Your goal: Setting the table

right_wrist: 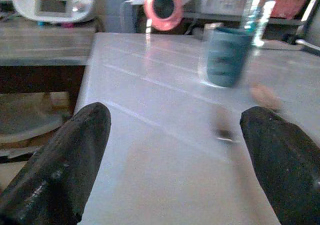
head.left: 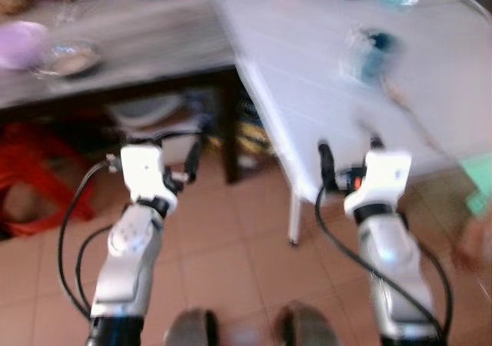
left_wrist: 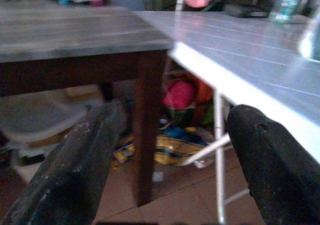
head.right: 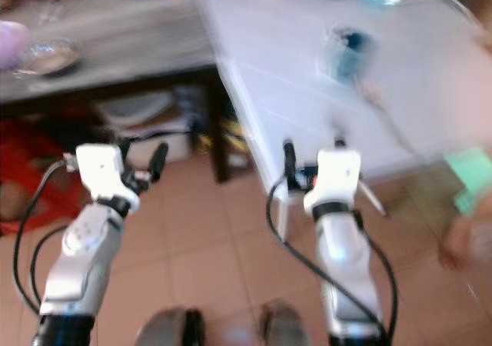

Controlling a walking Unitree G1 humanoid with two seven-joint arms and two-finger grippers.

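Nearest, over the tiled floor [head.left: 231, 261], the left hand [head.left: 165, 142] hangs spread before the dark wooden surface [head.left: 115, 50], and the right hand [head.left: 347, 148], also spread, reaches the near edge of the white surface [head.left: 307, 61]. Farther on, the right wrist view makes out a blue cup [right_wrist: 227, 55] standing on that white surface, with a blurred long utensil [right_wrist: 250, 100] just near of it; the head views smear both.

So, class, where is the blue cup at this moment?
The blue cup stands on the white slatted table, ahead of the right gripper, which is open and holds nothing, with a clear plastic bottle just behind it.
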